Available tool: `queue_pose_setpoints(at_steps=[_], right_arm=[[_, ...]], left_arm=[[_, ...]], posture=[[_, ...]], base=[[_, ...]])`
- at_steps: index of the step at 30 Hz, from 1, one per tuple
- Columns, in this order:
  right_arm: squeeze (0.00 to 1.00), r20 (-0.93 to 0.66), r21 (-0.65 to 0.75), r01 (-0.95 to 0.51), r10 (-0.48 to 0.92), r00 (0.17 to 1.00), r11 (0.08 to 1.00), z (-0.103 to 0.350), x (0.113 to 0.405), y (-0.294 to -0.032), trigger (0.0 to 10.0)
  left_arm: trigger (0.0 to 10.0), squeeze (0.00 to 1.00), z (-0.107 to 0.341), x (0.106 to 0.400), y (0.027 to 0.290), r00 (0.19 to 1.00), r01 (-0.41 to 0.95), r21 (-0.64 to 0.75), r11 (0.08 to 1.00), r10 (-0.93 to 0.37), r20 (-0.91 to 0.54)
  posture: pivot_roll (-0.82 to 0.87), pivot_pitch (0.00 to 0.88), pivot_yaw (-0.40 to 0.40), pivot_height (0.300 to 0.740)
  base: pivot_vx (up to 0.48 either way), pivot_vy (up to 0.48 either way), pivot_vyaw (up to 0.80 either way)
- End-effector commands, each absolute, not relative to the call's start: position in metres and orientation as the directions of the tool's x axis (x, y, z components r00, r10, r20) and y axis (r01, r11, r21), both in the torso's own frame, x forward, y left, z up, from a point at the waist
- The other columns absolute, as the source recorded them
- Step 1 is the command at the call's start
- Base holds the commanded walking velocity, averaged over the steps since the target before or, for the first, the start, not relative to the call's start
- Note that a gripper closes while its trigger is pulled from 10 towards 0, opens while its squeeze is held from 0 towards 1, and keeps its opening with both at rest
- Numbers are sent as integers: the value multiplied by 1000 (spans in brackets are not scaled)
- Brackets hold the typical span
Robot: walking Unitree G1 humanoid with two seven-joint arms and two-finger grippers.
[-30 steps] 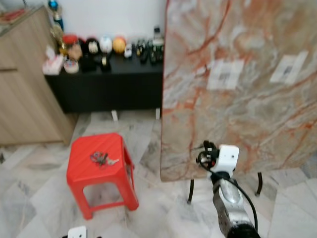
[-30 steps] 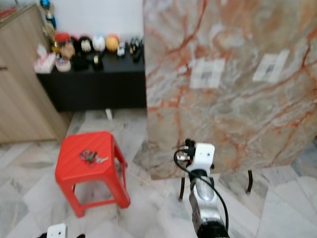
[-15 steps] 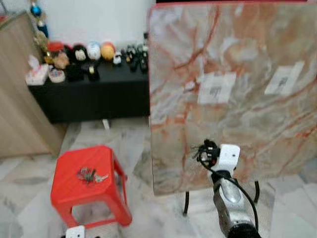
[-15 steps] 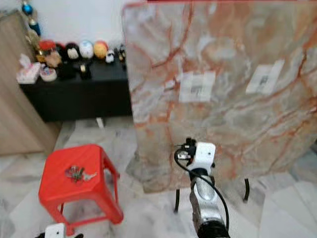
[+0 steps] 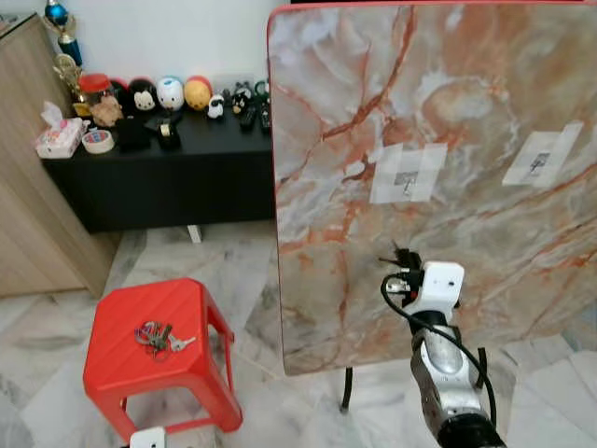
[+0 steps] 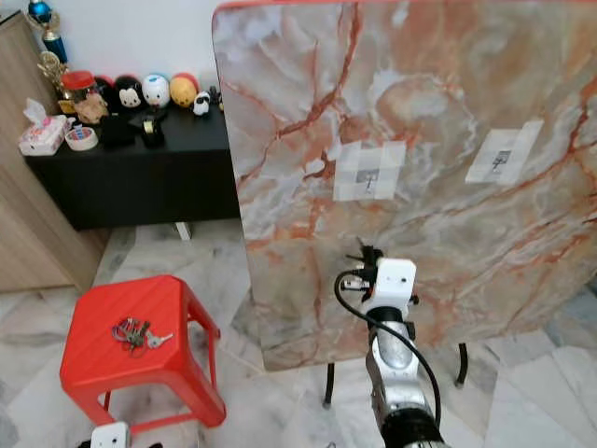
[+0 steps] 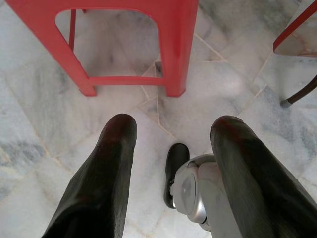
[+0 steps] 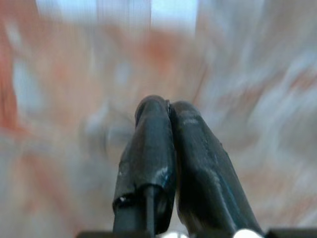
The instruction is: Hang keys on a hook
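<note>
A bunch of keys lies on top of a red plastic stool at the lower left. To its right a marble-patterned board stands upright, with two small hooks taped to it. My right gripper is raised in front of the board, below the left hook, its fingers pressed shut with nothing between them. My left gripper hangs low and open over the floor, just in front of the stool's legs.
A black sideboard with toys and small items runs along the back wall. A wooden cabinet stands at the far left. The board's thin dark legs rest on the marble tile floor. My own foot shows below the left gripper.
The camera has moved, so the board looms larger and the stool sits further left. The keys still lie on the stool. My right gripper stays raised and shut.
</note>
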State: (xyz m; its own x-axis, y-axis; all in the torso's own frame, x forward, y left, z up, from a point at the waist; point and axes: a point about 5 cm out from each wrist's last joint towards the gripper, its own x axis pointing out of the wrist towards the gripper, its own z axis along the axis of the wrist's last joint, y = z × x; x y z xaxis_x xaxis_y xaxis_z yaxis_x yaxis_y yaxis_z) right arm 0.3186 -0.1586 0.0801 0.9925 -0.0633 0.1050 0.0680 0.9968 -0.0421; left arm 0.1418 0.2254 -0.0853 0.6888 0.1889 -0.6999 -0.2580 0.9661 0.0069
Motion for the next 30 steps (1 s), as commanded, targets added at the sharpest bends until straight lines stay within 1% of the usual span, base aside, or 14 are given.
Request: queue_pose_setpoints(at_steps=[1,4,5,7,9,10,16,19,24,30], right_arm=[[0,211,-91,102,-81,974,991,102,325,-161,10000],[0,282,-141,159,-115,952,977,117,328,-167,10000],[0,316,-183,177,-113,942,967,122,329,-168,10000],[0,330,-202,180,-107,938,963,124,329,-168,10000],[0,364,-289,170,-56,930,942,131,331,-163,10000],[0,369,-302,169,-49,928,938,132,331,-162,10000],[0,375,-311,202,-76,924,929,133,334,-163,10000],[0,383,-364,209,-58,922,908,134,337,-162,10000],[0,365,-364,201,-59,929,909,133,340,-163,10000],[0,331,-398,162,-23,943,903,129,344,-158,10000]], left_arm=[[10000,0,-88,137,223,674,-252,11,968,184,-716],[10000,0,-88,138,223,676,-253,11,967,185,-713],[10000,0,-88,138,223,677,-255,10,967,186,-712],[10000,0,-87,138,223,677,-256,10,967,186,-712],[10000,0,-87,140,223,681,-260,6,965,188,-707],[10000,0,-87,140,223,682,-261,6,965,189,-706],[10000,0,-86,141,223,683,-263,4,965,189,-706],[10000,0,-87,141,222,680,-265,5,964,190,-708],[10000,0,-87,140,223,676,-269,7,963,194,-711],[10000,0,-87,139,224,672,-271,6,962,194,-715]], posture=[[65,32,-22,740],[65,32,-22,740],[65,25,-22,740],[65,25,-22,740],[65,22,-26,740],[65,22,-26,740],[67,20,-27,740],[70,23,-26,740],[70,23,-26,740],[70,23,-26,740]], base=[[0,0,0],[0,0,0],[0,0,0],[0,0,0],[0,0,0],[0,0,0],[0,0,0],[0,0,0],[0,0,0],[0,0,0]])
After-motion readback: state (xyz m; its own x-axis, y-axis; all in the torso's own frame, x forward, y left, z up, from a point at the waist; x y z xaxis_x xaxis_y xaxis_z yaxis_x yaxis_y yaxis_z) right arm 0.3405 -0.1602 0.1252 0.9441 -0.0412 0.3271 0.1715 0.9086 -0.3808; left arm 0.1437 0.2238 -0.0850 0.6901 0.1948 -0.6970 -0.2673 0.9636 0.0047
